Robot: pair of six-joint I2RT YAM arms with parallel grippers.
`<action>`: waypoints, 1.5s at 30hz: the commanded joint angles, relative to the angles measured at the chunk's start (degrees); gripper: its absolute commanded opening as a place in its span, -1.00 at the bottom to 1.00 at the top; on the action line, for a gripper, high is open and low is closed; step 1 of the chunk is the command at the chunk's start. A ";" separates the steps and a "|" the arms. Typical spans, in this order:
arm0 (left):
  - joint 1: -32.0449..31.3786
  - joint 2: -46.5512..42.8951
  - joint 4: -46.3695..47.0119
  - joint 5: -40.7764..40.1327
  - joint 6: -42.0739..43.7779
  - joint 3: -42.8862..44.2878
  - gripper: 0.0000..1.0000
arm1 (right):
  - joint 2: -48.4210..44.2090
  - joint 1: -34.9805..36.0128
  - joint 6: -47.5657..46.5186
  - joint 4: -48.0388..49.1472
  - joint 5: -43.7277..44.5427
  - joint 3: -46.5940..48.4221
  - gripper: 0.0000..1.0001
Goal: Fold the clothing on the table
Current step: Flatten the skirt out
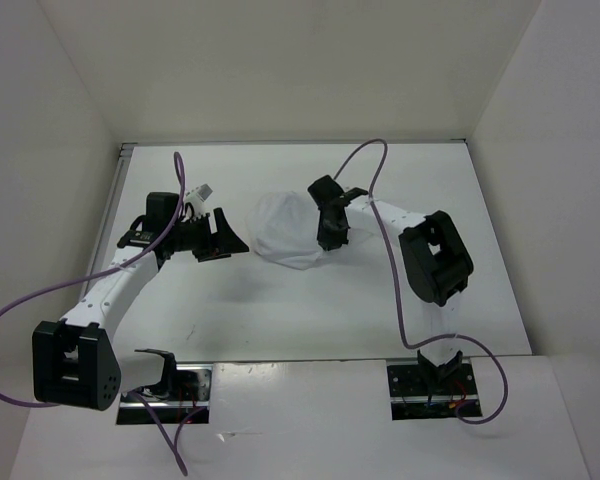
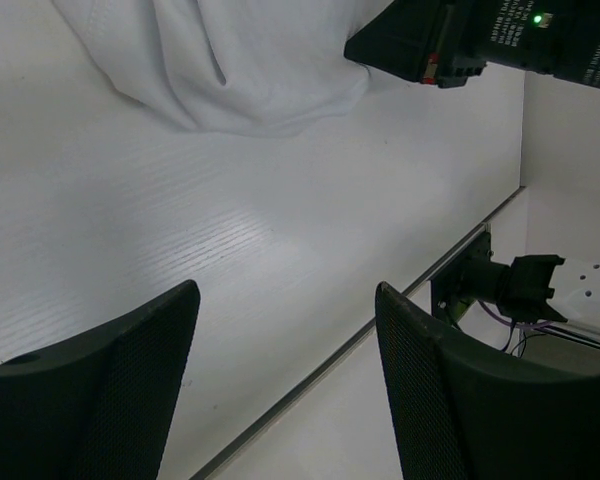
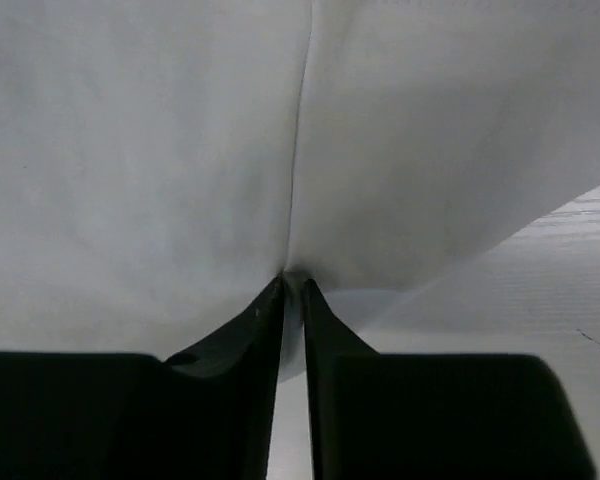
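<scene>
The clothing, a plain white cloth, lies bunched in the middle of the table. My right gripper sits at the cloth's right edge, shut on a pinched fold of the clothing, which fills the right wrist view above the gripper. My left gripper hovers just left of the cloth, open, nothing between its fingers. The left wrist view shows the clothing ahead, apart from my left gripper, and the right gripper's body beside it.
White walls enclose the table on three sides. Purple cables loop over both arms. The arm bases sit on a ledge along the near edge. The right arm's base shows in the left wrist view.
</scene>
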 commanded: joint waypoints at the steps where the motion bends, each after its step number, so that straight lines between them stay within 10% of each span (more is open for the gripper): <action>1: -0.10 -1.40 0.69 0.47 0.87 -0.23 0.56 | 1.81 0.78 0.80 0.52 1.00 1.67 -0.68; 3: -0.10 -1.40 0.69 0.47 0.87 -0.23 0.56 | 0.94 0.78 0.80 1.13 0.48 1.67 -1.00; 16: -0.10 -1.40 0.69 0.47 0.87 -0.23 0.56 | -20.86 3.06 -9.21 -3.61 -5.40 26.89 -1.00; 32: -0.10 -1.40 1.22 0.47 0.87 -0.23 0.56 | -16.40 -7.91 -6.85 1.74 -1.21 17.78 -0.99; 36: -0.10 -1.92 1.22 0.47 0.87 -0.23 0.56 | -6.65 -11.53 -6.85 1.85 7.13 18.44 -0.17; 45: -0.10 -1.92 0.69 0.47 0.87 -0.23 0.56 | -4.51 -8.01 -8.78 -7.12 16.48 13.20 0.08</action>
